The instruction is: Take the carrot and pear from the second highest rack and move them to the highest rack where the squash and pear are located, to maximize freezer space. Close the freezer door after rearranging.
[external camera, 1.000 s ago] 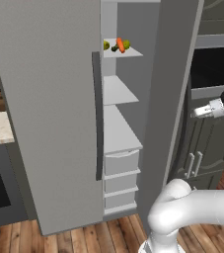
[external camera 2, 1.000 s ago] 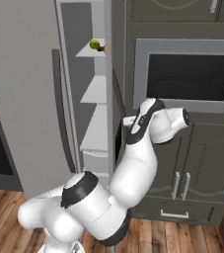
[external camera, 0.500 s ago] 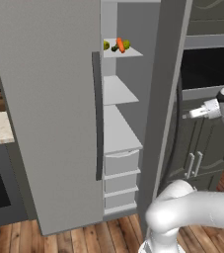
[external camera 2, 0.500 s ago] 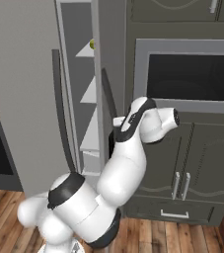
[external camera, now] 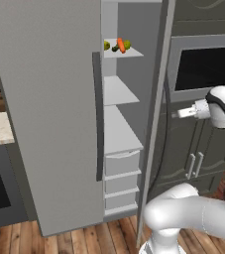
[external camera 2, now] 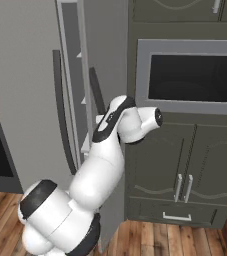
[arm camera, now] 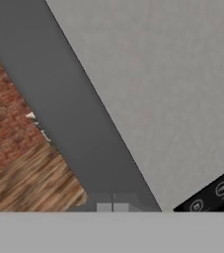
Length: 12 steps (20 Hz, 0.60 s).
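Freezer door [external camera: 156, 124] ajar, edge-on beside the gripper [external camera: 176, 114], jaws shut and empty against its outer face; rigid, likely heavy-swinging panel, best pushed flat near the handle edge, carrot [external camera: 120, 45] already on highest rack [external camera: 126, 52].

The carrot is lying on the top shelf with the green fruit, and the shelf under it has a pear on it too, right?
Not quite. The carrot does lie on the highest rack with the green produce, but the shelf under it is bare, as the left base view shows.

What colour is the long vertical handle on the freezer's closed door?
Dark grey, nearly black. The handle shows best in the left base view.
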Available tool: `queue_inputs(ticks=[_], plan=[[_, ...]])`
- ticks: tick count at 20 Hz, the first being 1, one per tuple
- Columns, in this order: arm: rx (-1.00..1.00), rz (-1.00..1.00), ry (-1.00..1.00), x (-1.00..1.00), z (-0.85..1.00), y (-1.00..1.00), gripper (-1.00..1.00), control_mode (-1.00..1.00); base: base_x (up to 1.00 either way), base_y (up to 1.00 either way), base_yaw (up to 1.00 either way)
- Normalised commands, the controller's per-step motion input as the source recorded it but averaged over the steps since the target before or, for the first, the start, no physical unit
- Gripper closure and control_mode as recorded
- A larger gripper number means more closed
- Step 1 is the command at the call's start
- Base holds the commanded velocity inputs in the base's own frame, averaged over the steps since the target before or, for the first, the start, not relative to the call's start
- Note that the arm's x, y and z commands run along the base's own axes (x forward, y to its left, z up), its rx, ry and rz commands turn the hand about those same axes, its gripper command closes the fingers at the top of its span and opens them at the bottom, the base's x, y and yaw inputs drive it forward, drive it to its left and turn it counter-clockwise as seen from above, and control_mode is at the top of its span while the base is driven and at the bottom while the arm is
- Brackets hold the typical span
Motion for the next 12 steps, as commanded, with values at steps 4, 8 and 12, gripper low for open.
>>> queue_inputs(ticks=[4, 8, 12], plan=[[0.01, -0.1, 0.0, 0.22, 0.0, 0.49, 1.0, -1.0, 0.0, 0.0, 0.0], [0.05, -0.04, 0.01, 0.46, 0.0, 0.29, 1.0, -1.0, 0.0, 0.0, 0.0], [0.04, 0.0, 0.08, 0.5, 0.0, 0.22, 1.0, -1.0, 0.0, 0.0, 0.0]])
